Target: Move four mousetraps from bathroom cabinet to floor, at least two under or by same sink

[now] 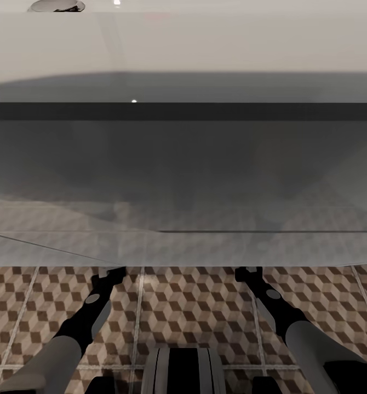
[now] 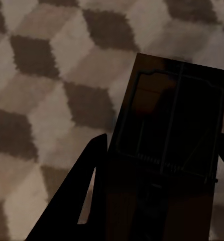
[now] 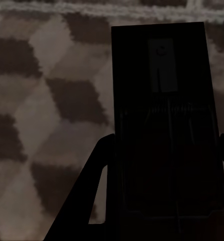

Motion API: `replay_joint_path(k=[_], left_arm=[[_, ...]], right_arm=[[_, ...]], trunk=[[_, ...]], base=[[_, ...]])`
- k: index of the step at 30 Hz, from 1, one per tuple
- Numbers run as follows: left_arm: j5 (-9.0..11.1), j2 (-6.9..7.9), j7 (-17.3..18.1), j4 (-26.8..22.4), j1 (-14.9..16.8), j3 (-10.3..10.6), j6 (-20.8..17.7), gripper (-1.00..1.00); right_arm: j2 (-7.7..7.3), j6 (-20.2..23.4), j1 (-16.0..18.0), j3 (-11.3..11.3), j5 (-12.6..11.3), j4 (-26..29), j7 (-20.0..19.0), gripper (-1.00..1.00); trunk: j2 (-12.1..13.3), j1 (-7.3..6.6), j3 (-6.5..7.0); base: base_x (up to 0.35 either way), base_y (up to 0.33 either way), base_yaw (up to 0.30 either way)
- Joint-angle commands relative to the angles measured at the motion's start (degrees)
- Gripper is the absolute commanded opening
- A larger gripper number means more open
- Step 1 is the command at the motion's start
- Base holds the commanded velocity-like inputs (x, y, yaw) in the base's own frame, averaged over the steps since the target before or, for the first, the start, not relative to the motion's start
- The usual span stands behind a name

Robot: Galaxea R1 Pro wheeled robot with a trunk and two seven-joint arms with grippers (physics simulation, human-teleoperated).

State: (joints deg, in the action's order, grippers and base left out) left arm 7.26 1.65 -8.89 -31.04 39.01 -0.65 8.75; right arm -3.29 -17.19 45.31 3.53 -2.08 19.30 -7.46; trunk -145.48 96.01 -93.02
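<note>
The white sink (image 1: 183, 49), with a dark band under its rim and a grey underside, spans the head view right in front of me. Both my arms reach beneath its front edge, over the cube-patterned bathroom floor (image 1: 183, 306). My left gripper (image 2: 162, 145) is shut on a mousetrap (image 2: 177, 110), a flat board with a spring bar, dark in the sink's shadow, just above the tiles. My right gripper (image 3: 166, 138) is shut on another mousetrap (image 3: 159, 75) in the same way. The cabinet is out of view.
The sink's front edge overhangs my wrists, hiding both hands in the head view. A round metal fitting (image 1: 56, 5) sits on the sink's far left. My own base (image 1: 183, 369) is at the near edge, with patterned tiles on both sides of it.
</note>
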Motion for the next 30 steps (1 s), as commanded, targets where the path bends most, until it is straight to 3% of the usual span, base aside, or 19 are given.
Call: replay_joint_path(k=[1,30], left_arm=[[0.48,0.13,-0.07,0.12,0.02,0.13,0.21,-1.0],[0.91,-0.19,-0.05,-0.76,0.02,0.65,0.13,-1.0]], right_arm=[[-0.07,-0.2,0.03,0.34,-0.3,-0.06,-0.09,-1.0],[-0.06,-0.18,0.04,0.34,-0.3,-0.06,-0.02,-1.0]], trunk=[[-0.01,-0.01,-0.03],[-0.01,-0.01,-0.03]], base=[[0.0,0.0,0.0],[0.0,0.0,0.0]])
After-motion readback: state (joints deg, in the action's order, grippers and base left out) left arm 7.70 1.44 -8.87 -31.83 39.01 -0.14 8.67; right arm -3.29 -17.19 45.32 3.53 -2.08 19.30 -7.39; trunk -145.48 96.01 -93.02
